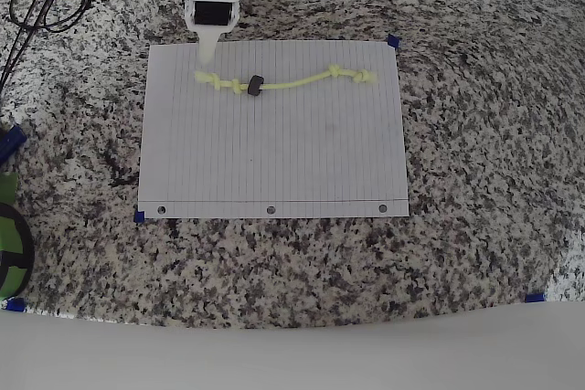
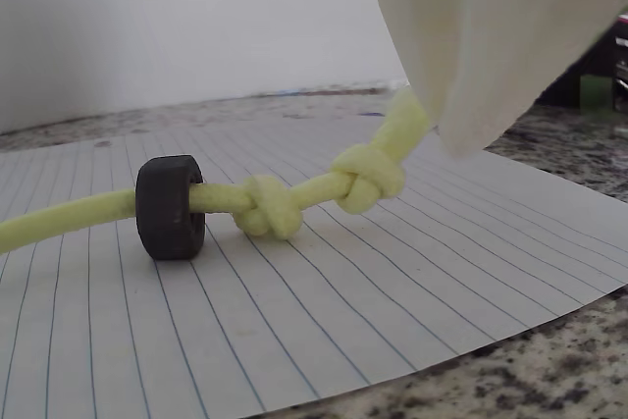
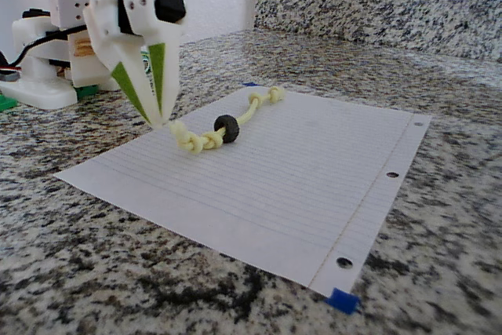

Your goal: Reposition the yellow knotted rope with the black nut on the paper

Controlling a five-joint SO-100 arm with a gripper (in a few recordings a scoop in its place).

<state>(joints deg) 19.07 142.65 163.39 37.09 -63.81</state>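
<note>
While the rope lies stretched across the upper part of the paper in the overhead view, its left end is free just beside the tips of the gripper, jaws closed but not holding the cord. Wrist view shows it clearly: rope runs from two knots to behind the closed white fingers. The nut sits on the cord just right of the left knots, resting on the paper; in the wrist view the nut stands on edge right beside the nearer knot. Another pair of knots is at the rope's far right end, near the paper's top right corner in the overhead view. In the fixed view the gripper points down at the rope, nut just past the knots, paper flat on the counter. Punched holes run along the paper's bottom edge in the overhead view. Blue tape bits mark the paper corners. Speckled granite counter all round, black cables at top left of the overhead view, well apart from the paper.
</note>
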